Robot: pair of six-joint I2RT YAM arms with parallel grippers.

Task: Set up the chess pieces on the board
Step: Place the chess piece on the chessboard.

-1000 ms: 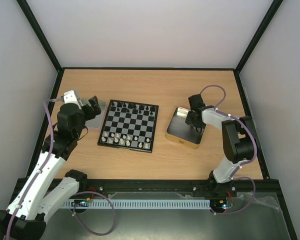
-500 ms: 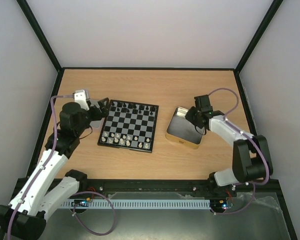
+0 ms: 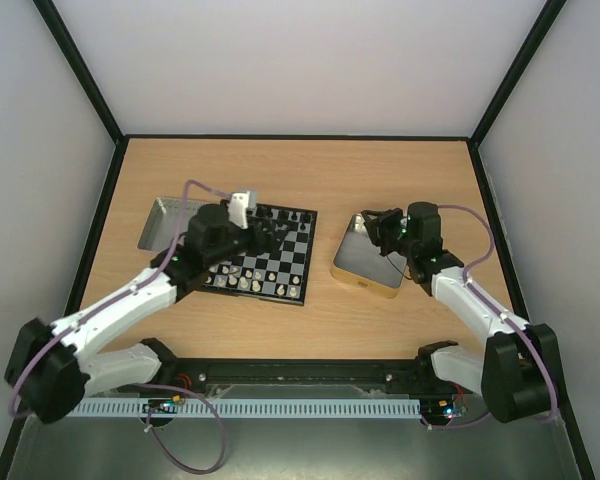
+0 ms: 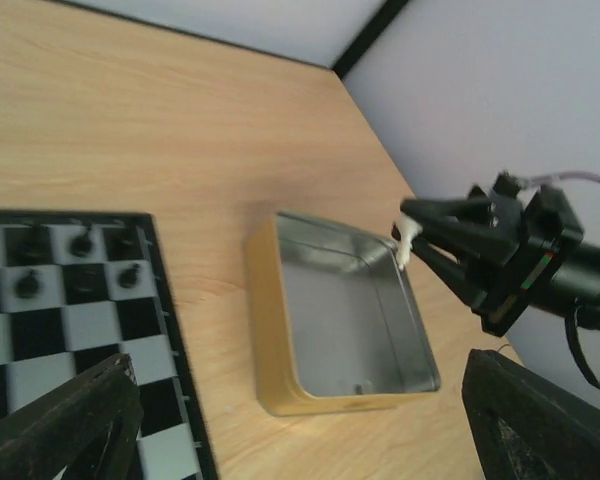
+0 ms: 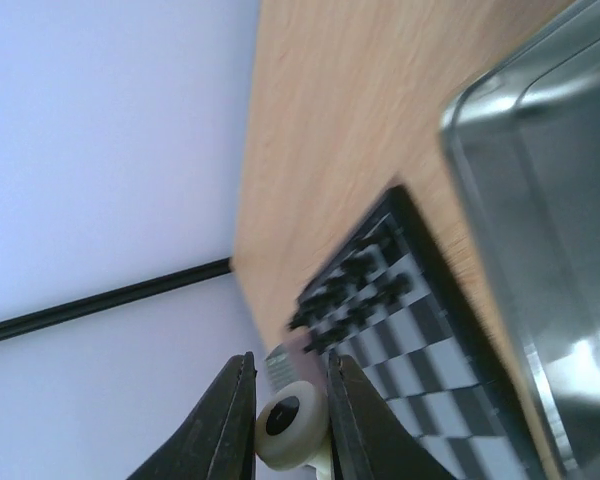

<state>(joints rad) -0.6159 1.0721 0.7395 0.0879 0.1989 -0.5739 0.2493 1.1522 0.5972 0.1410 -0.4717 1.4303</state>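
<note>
**Right claw point(image 3: 372, 222) clamped on white chess piece point(image 4: 407, 243)**

My right arm stretches low and leftward, holding the piece above the gold tin's point(image 3: 360, 283) far-left corner. My left arm reaches across the board point(image 3: 280, 265), left claw point(image 3: 268, 232) spread wide over its far-right squares. Bare counter point(image 3: 380, 170) separates board edge and tin; open counter lies beyond both.

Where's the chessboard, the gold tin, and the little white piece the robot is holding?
Board point(image 3: 280, 262), top view, on its bare squares right of the arm.
Tin point(image 4: 345, 320), left wrist view, on its bare shiny floor.
White piece point(image 5: 302, 436), right wrist view, on its round base.
</note>
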